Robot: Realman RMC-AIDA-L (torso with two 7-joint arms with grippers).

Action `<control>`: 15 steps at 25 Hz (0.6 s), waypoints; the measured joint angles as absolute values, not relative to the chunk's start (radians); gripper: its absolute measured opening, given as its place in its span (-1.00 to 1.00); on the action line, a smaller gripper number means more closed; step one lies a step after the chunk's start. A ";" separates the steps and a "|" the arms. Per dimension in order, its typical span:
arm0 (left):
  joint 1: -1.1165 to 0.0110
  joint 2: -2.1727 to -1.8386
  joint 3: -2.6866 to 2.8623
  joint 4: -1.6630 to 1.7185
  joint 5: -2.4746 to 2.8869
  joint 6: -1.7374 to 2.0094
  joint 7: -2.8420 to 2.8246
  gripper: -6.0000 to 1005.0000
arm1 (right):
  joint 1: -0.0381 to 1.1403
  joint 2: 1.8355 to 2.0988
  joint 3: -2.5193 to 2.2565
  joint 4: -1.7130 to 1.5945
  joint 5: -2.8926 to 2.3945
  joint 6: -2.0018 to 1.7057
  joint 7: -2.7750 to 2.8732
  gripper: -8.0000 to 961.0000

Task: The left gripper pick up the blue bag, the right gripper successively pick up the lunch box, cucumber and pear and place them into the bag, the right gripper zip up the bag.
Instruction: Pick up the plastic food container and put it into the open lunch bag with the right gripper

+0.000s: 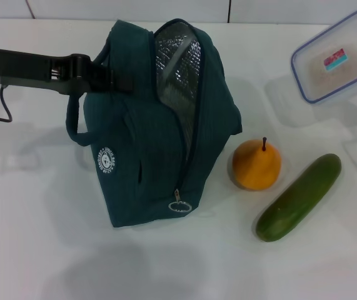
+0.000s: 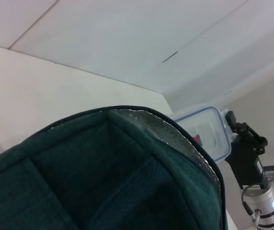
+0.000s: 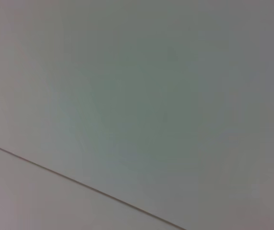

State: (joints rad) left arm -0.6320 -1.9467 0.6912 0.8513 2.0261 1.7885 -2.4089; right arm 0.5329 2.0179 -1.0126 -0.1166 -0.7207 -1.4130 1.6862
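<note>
A plain white table [image 1: 34, 250] fills the scene, with a pale wall behind it crossed by thin dark seams. The left gripper [image 1: 112, 78] reaches in level from the left edge, its black body on a silver wrist, and its fingers are pressed together on the upper handle of the blue bag [image 1: 159, 144]. The bag sits directly off the tip of that claw, standing on the table with its mouth unzipped and the silver foil lining showing along the top opening. A second padded handle loops down just below the gripper, and the white round logo faces outward beneath it. The ring zipper pull [image 1: 179, 206] hangs at the low end of the zip, well below and beyond the claw.

Past the bag, on the side away from the left gripper, the pear [image 1: 256, 165] rests close beside the bag's wall, stem up. The cucumber [image 1: 299, 197] lies slanted just beyond the pear, farther still from the claw. The lunch box [image 1: 337, 56] is farthest off, held up by the right gripper over the far right of the table, lid on, its small sticker showing.

From the left wrist camera, the bag's teal fabric fills the foreground, with the lunch box behind its foil-lined rim and the right gripper [image 2: 244, 143] beyond that; its fingers are closed on the lunch box.
</note>
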 joint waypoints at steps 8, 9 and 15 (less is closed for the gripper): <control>-0.634 -1.947 0.689 0.851 2.026 1.789 -2.410 -0.91 | 0.566 2.022 -1.014 -0.144 -0.693 -1.468 1.717 -0.79; -0.636 -1.947 0.689 0.851 2.025 1.789 -2.411 -0.91 | 0.577 2.023 -1.013 -0.145 -0.689 -1.477 1.728 -0.79; -0.641 -1.950 0.694 0.851 2.023 1.790 -2.413 -0.91 | 0.660 2.026 -1.016 -0.164 -0.681 -1.523 1.773 -0.79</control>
